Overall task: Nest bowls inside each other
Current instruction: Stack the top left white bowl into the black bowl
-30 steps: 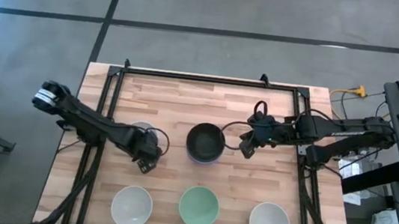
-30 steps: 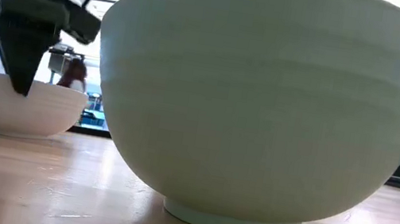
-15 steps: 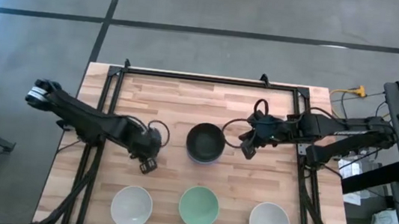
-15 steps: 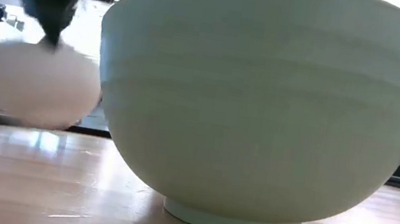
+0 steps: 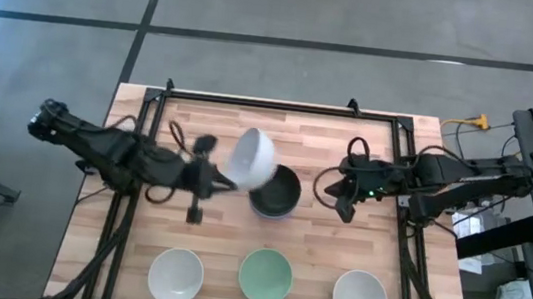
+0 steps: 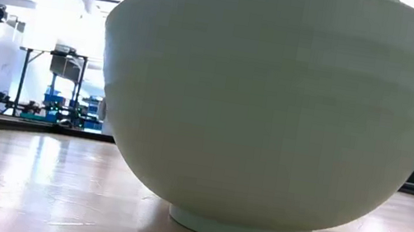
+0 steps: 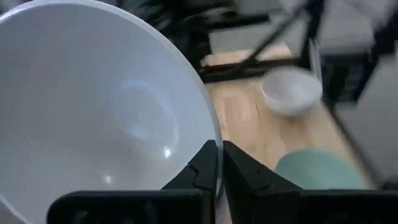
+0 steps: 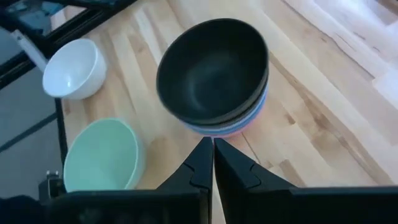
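Wooden table (image 5: 248, 132), seen from above. At its centre sits my stack of bowls (image 5: 275, 192), a black bowl (image 8: 212, 68) on top with blue and pink rims under it. My left gripper (image 5: 211, 176) is clamped on the rim of a white bowl (image 5: 253, 157), lifted and tilted beside the stack. Along the near edge stand a white bowl (image 5: 176, 275), the mint green bowl (image 5: 264, 275) and another white bowl (image 5: 359, 298). My right gripper (image 5: 346, 205), fingers together and empty, hangs to the stack's right.
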Tool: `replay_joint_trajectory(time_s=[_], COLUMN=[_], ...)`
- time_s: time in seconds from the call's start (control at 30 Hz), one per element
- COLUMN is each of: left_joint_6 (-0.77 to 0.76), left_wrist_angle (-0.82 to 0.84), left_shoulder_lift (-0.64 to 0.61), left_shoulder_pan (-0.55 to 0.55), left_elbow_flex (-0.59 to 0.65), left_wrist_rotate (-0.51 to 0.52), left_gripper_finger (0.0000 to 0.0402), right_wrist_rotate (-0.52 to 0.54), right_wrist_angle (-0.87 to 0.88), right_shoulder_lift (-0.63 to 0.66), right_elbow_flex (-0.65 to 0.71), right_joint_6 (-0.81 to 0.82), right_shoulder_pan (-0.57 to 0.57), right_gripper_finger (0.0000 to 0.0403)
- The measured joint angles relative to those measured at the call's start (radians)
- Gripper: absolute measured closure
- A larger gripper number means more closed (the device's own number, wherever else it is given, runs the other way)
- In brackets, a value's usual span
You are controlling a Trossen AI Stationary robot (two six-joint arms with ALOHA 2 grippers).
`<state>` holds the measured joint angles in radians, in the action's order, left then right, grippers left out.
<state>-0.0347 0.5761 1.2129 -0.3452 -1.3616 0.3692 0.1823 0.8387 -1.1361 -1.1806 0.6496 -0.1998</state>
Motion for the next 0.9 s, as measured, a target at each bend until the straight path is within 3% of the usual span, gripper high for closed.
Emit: replay_joint_trajectory(time_s=[0.1,0.27,0.43,0.57,0.7,0.9], left_joint_6=[0.163,0.256,0.355,0.364,0.364,0.363], left_wrist_angle=[0.044,0.340,0.650,0.800,0.880,0.883], left_shoulder_lift=[0.113,0.355,0.599,0.734,0.823,0.881], left_shoulder_pan=[-0.010,0.012,0.033,0.076,0.123,0.159], left_elbow_flex=[-0.082,-0.329,-0.639,-0.820,-0.910,-0.925], left_wrist_rotate=[-0.028,-0.120,-0.131,-0.130,-0.152,-0.201], left_gripper_finger=[0.0401,0.0401,0.0401,0.0401,0.0401,0.0401], right_wrist_rotate=[0.002,0.013,0.056,0.058,0.065,0.066], right_wrist_angle=[0.000,-0.003,-0.002,-0.005,-0.008,-0.011], right_shoulder_lift=[0.032,0.094,0.170,0.230,0.275,0.305], right_elbow_flex=[0.018,0.062,0.132,0.185,0.222,0.253], right_joint_6=[-0.001,0.027,0.081,0.121,0.146,0.170], right_shoulder_pan=[-0.030,-0.094,-0.140,-0.154,-0.158,-0.158], right_gripper_finger=[0.0394,0.0394,0.0394,0.0394,0.0394,0.0394])
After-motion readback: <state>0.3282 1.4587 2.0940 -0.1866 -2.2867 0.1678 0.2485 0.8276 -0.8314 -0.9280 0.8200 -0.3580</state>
